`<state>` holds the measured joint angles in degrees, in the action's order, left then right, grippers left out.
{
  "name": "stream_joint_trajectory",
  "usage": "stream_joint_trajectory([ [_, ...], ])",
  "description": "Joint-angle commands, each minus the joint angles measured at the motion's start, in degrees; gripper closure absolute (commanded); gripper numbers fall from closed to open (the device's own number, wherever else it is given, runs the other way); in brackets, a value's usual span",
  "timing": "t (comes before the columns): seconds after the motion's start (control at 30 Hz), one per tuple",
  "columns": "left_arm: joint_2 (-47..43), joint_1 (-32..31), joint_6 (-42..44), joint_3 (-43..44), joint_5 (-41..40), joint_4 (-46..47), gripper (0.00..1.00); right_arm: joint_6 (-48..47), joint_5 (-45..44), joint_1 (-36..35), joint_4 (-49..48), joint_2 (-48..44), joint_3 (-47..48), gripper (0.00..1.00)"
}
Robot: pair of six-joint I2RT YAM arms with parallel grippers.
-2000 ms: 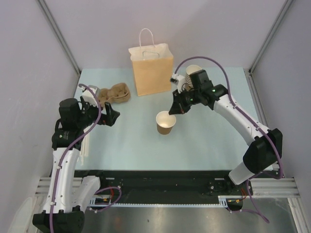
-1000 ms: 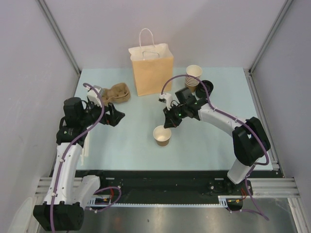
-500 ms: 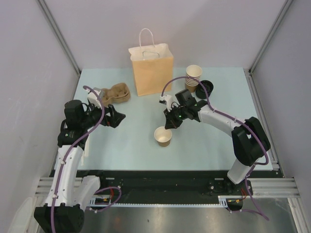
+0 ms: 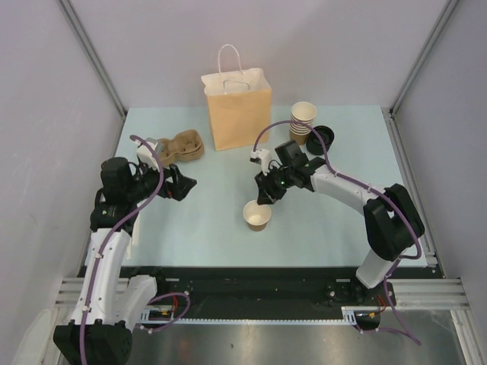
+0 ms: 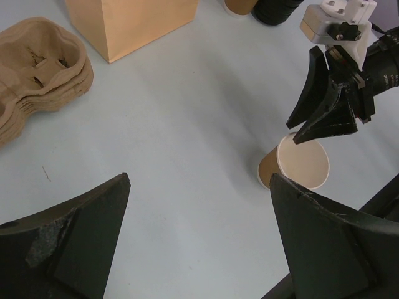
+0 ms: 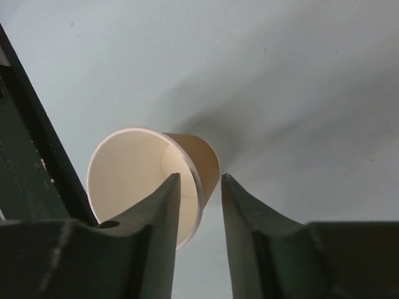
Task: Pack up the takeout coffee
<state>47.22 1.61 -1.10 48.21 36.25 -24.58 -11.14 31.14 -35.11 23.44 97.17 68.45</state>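
— Where is the cup [image 4: 257, 216]?

— Directly under the right gripper [image 4: 262, 199], upright and lidless. One finger is inside the rim and one outside, with the jaws only narrowly parted. They straddle the wall, and I don't think they pinch it.

— And the left gripper [image 4: 181, 186]?

— It is spread wide and holds nothing. The cup sits well off to its side.

— How will the cup handle?

— It looks empty, so it is probably light and easy to tip. Thin paper dents easily, so grip it gently at the stiffer rolled rim. The black lids [image 4: 321, 138] lie behind the right gripper, and the paper bag [image 4: 237, 106] stands beyond it.
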Motion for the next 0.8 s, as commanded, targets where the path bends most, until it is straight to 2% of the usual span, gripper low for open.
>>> stream_joint_trajectory([
  [0.0, -0.3, -0.2, -0.1, 1.4, 1.5, 0.9, 0.0, 0.1, 0.7, 0.1, -1.5, -5.1, 0.1, 0.58],
  [0.03, -0.3, -0.1, -0.1, 1.5, 1.5, 0.9, 0.01, 0.2, 0.8, 0.3, -1.5, -7.0, 0.2, 0.52],
  [0.13, 0.0, -0.2, 0.0, 2.2, 1.8, 0.5, 0.0, 1.1, 2.4, 3.1, 0.0, -9.4, 1.6, 0.41],
  [0.23, 0.4, -0.1, 0.0, 2.9, 1.8, 0.2, 0.01, 2.4, 4.8, 9.0, 1.8, -11.5, 5.6, 0.35],
  [0.27, 0.5, -0.2, 0.0, 3.2, 1.8, 0.2, 0.0, 3.1, 5.4, 13.2, 1.7, -12.4, 6.5, 0.34],
  [0.37, 1.2, -0.1, 0.1, 3.9, 1.5, 0.5, 0.01, 4.6, 5.1, 19.3, 1.4, -13.1, 10.2, 0.34],
  [0.47, 1.8, -0.2, 0.1, 4.4, 1.3, 0.6, 0.0, 5.5, -0.4, 25.9, 1.3, -12.2, 13.8, 0.34],
  [0.6, 2.4, -0.2, -0.5, 4.3, 1.3, 0.9, 0.0, 6.9, -12.1, 31.5, 3.4, -5.1, 20.1, 0.38],
  [0.77, 2.5, -0.2, -0.8, 3.7, 1.0, 1.5, 0.0, 10.4, -16.6, 36.5, 8.7, 5.3, 31.7, 0.44],
])
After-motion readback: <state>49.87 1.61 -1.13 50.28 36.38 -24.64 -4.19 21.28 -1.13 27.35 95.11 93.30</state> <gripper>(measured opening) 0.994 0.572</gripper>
